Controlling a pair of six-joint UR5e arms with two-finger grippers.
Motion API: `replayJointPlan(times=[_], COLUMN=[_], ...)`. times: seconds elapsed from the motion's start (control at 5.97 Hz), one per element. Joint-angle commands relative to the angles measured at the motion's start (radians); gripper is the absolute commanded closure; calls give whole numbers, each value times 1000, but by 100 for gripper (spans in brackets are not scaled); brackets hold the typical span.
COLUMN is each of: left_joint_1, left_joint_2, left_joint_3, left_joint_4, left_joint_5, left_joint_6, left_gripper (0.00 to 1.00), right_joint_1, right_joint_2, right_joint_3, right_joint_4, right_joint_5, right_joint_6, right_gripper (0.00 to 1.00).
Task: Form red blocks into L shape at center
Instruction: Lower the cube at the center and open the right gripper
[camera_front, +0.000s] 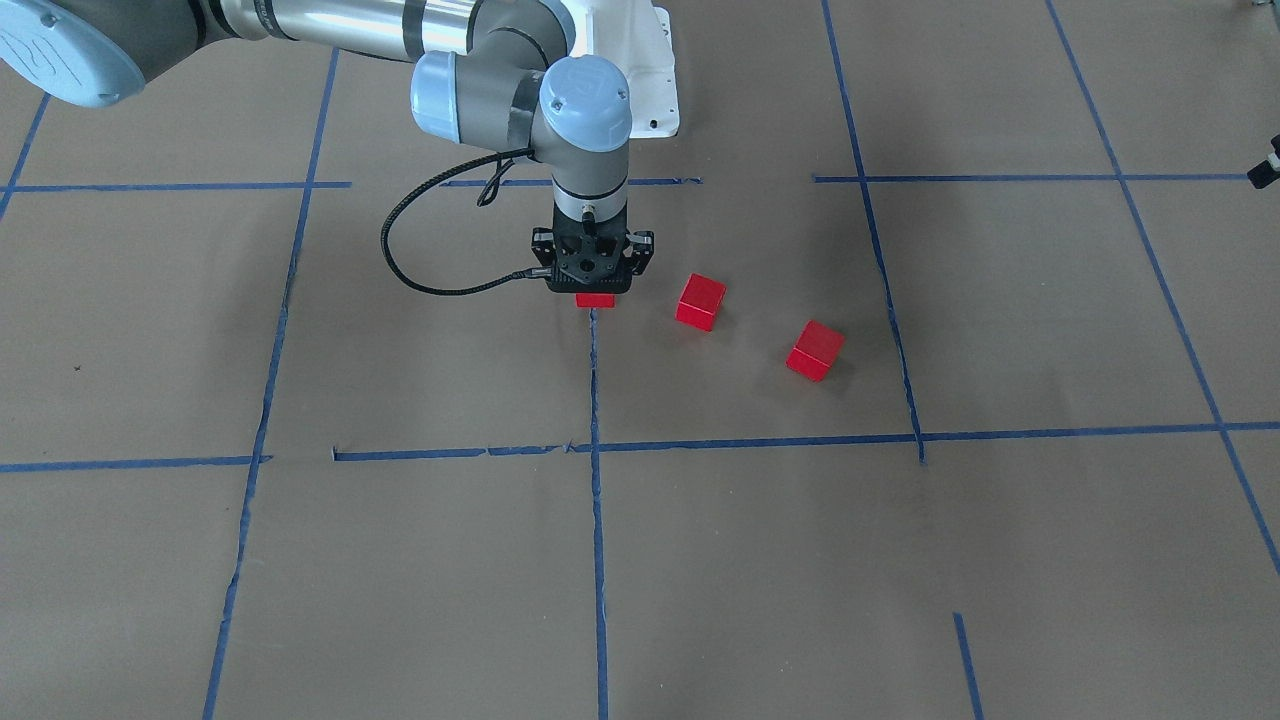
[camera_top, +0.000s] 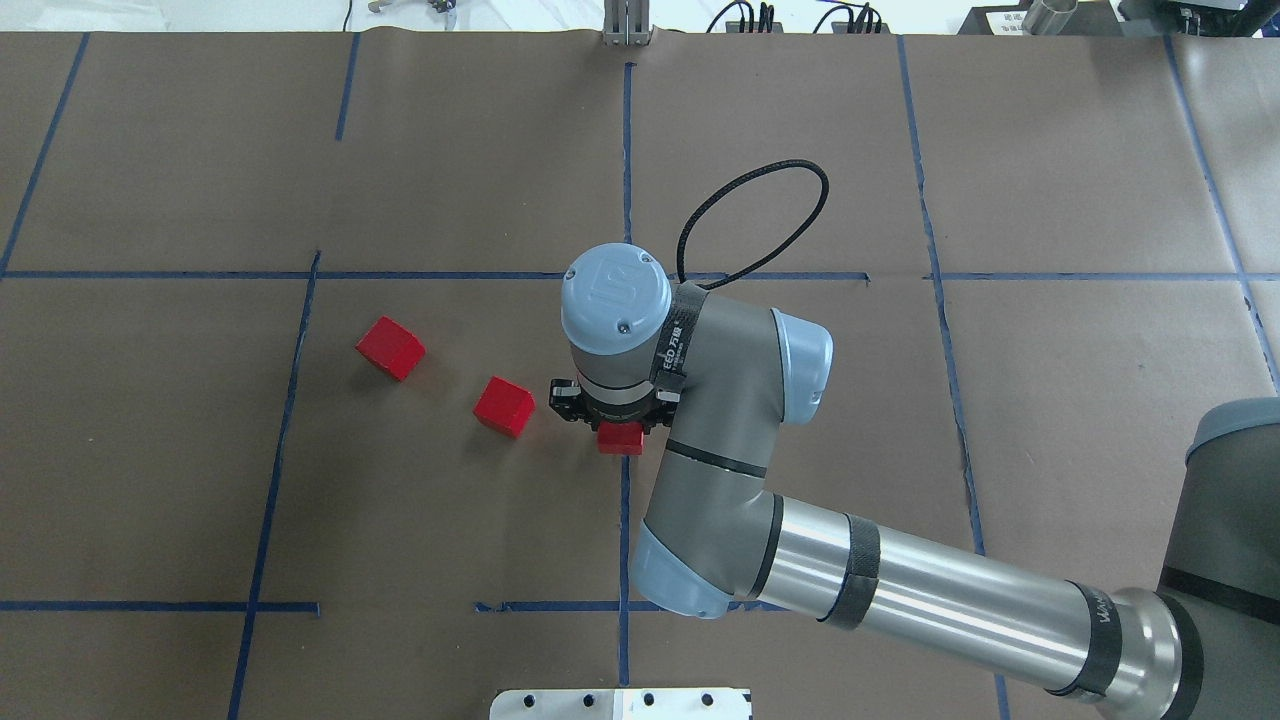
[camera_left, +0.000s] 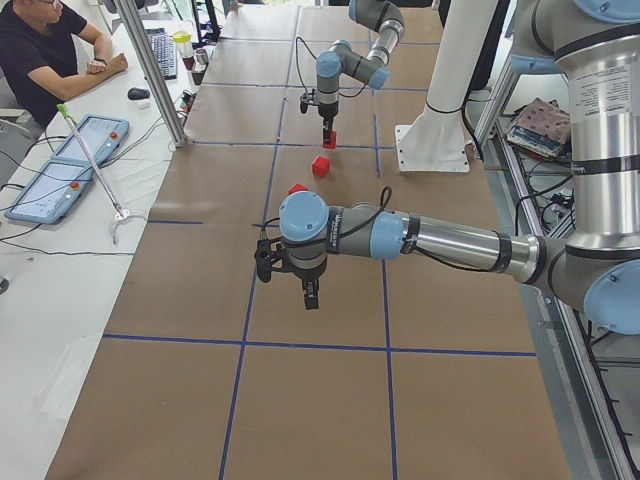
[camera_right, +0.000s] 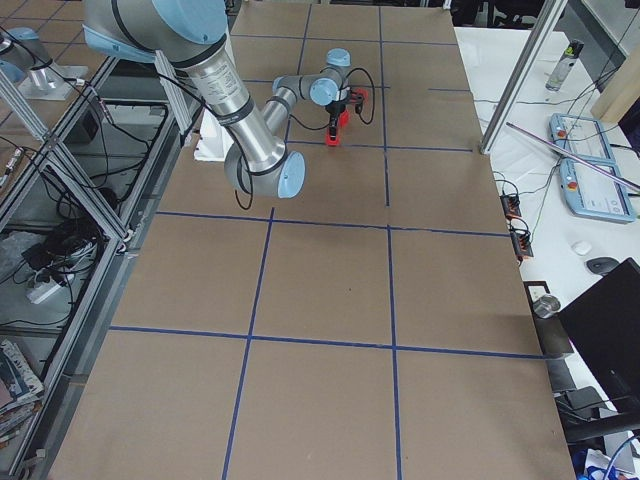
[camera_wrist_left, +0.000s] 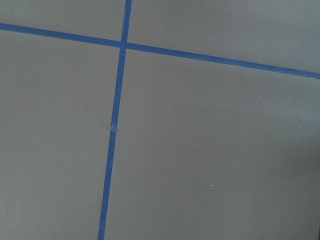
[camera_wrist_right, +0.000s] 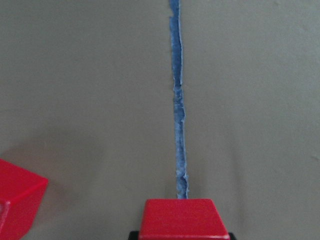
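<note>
Found right arm (camera_top: 740, 400) reaching in to the centre of the tabletop (camera_front: 400, 580), wrist pointed straight down. Saw right jaws closed in on the held red block (camera_front: 595, 299), gripped right over a blue tape line (camera_wrist_right: 178, 125). Could not tell if that block touched the paper or hung just above it. Spotted middle red block (camera_front: 700, 302) near it on the robot's left side, apart from it and turned at an angle to the tape grid. Logged outer red block (camera_front: 815, 350) further out the same way, also skewed, apart from the middle one. Counted three in a loose diagonal row, none touching. Found left arm (camera_left: 440, 238) held high over the tabletop, well apart from the blocks. Could not tell how far left jaws were open, seen only from the side view. Got only brown paper and crossed tape from the left wrist camera.
</note>
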Motion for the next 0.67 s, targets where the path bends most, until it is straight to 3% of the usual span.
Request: replayJointPlan(times=[0.0,0.5], left_joint_1=[0,0], left_joint_2=[0,0], left_joint_3=[1,-1], left_joint_4=[0,0], left_joint_5=[2,0], left_joint_6=[0,0], left_gripper=[0,0], right_joint_1=[-6,-7], right_joint_2=[-3,-8], right_joint_3=[1,1], right_joint_4=[0,-1], right_joint_5=[0,1], right_joint_6=[0,0], right_gripper=[91,82])
